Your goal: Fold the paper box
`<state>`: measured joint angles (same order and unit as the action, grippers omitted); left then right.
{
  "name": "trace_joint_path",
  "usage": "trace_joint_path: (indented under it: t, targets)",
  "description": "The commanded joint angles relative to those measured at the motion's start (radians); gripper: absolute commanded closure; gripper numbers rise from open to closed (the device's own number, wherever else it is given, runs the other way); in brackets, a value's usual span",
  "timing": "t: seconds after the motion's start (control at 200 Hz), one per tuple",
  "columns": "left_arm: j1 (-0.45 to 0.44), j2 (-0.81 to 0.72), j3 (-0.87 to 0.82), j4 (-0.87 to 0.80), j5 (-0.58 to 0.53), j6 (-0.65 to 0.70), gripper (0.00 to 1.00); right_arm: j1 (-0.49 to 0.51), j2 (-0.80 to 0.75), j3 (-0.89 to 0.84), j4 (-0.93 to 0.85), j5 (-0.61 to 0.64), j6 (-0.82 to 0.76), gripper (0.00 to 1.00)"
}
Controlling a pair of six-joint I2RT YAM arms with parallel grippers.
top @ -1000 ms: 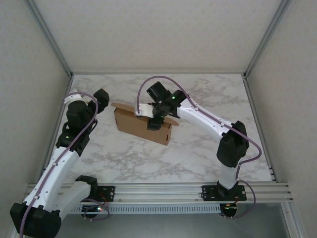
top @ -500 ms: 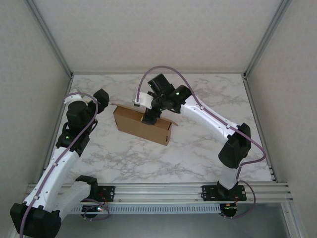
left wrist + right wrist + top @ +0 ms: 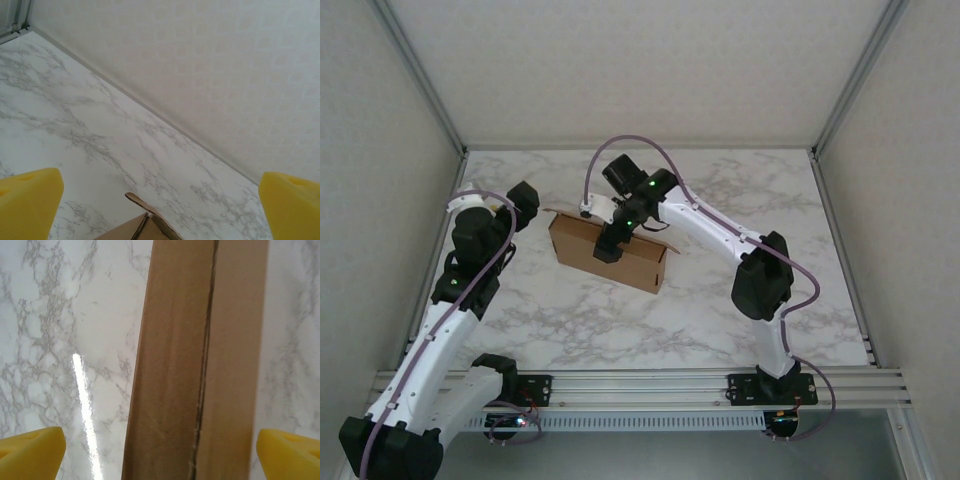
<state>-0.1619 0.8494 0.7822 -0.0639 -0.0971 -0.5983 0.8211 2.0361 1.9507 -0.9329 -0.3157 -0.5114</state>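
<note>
Two robot arms are seen from above at a marble table [image 3: 720, 300], with the paper box [image 3: 620, 262] stood on a long edge a little toward 11 o'clock from the table's middle. It is shown as a thin brown slab, largely formed, with small flap tips jutting at its upper corners. The right gripper [image 3: 608, 250] is poised over the box's top edge, reached in from 4 o'clock. In its wrist view the yellow pads [image 3: 30, 452] are spread wide to either side of the cardboard, nothing appears to be clamped, and a dark seam [image 3: 205, 365] is seen running between two panels. The left gripper [image 3: 525, 200] is held at 10 o'clock of the box, near its end, with jaws likewise wide and empty. The step in hand is judged to be the closing of that top seam, with most folds apparently made. For the next move, the loose panel would need to be pressed or tucked along the seam, and the box likely steadied from its 9 o'clock end so that it is not tipped over.
</note>
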Motion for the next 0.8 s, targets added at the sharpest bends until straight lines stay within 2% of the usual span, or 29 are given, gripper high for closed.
trace_joint_path:
  t: [0.0, 0.2, 0.235, 0.31, 0.34, 0.416, 0.591, 0.796]
  targets:
    - [0.005, -0.018, -0.016, 0.000, 0.009, 0.003, 0.00, 0.019, 0.008, 0.022, -0.031, -0.003, 0.004, 0.05]
    - [0.004, -0.028, -0.004, -0.015, -0.003, 0.005, 0.00, 0.034, 0.006, -0.020, -0.027, 0.116, -0.116, 0.19]
    - [0.005, -0.028, 0.000, -0.018, -0.003, 0.005, 0.00, 0.034, 0.001, -0.026, -0.034, 0.119, -0.136, 0.27]
    - [0.005, -0.029, 0.003, -0.021, -0.003, 0.004, 0.00, 0.035, -0.009, -0.044, -0.035, 0.132, -0.184, 0.51]
    - [0.005, -0.027, 0.003, -0.021, 0.000, 0.003, 0.00, 0.035, -0.014, -0.051, -0.036, 0.135, -0.198, 0.55]
    - [0.005, -0.024, 0.007, -0.021, 0.003, 0.003, 0.00, 0.034, -0.037, -0.081, -0.023, 0.135, -0.230, 0.55]
    - [0.004, -0.011, 0.014, -0.018, 0.017, 0.003, 0.00, 0.022, -0.094, -0.131, -0.050, 0.114, -0.340, 0.47]
    - [0.001, -0.003, 0.012, -0.012, 0.023, 0.006, 0.00, -0.010, -0.222, -0.238, -0.047, -0.073, -0.515, 0.48]
